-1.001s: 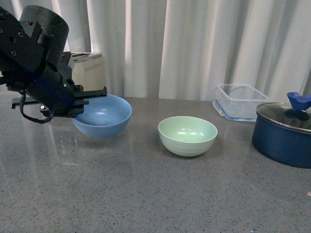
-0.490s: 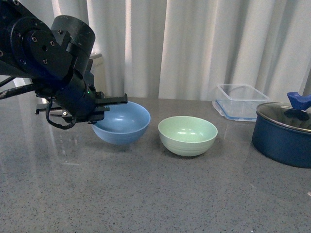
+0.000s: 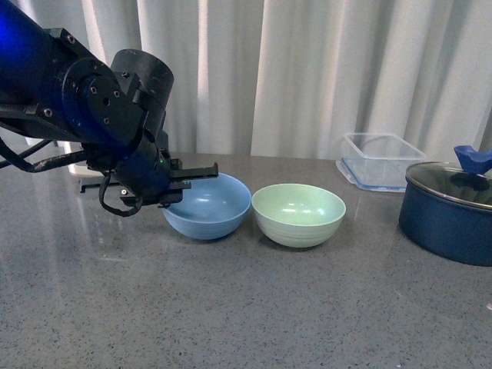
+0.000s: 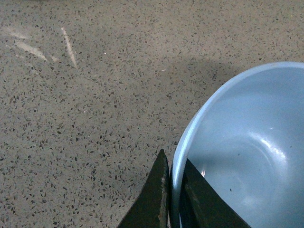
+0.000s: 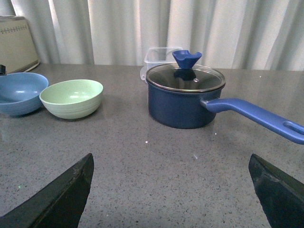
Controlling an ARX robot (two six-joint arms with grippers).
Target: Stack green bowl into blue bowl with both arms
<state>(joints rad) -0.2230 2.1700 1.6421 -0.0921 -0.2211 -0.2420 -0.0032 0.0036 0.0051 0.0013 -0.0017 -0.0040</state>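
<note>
Left gripper (image 3: 201, 175) pinched shut on the rim of the blue bowl (image 3: 211, 209), just left of the green bowl (image 3: 298, 217).
Clamps that rim with one finger (image 4: 202, 206) inside and the other outside; keeps the blue bowl low at the grey table (image 3: 231, 307), rims touching or nearly so, cannot tell which. Right gripper (image 5: 171, 159) spread wide above bare tabletop, gripping nothing, well apart from both bowls, near a navy pot (image 5: 183, 102); clear container (image 3: 377, 157) behind.

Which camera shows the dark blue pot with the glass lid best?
The right wrist view: the pot shows body, lid, knob and long handle. The front view cuts it off at the edge; the left wrist view misses it.
</note>
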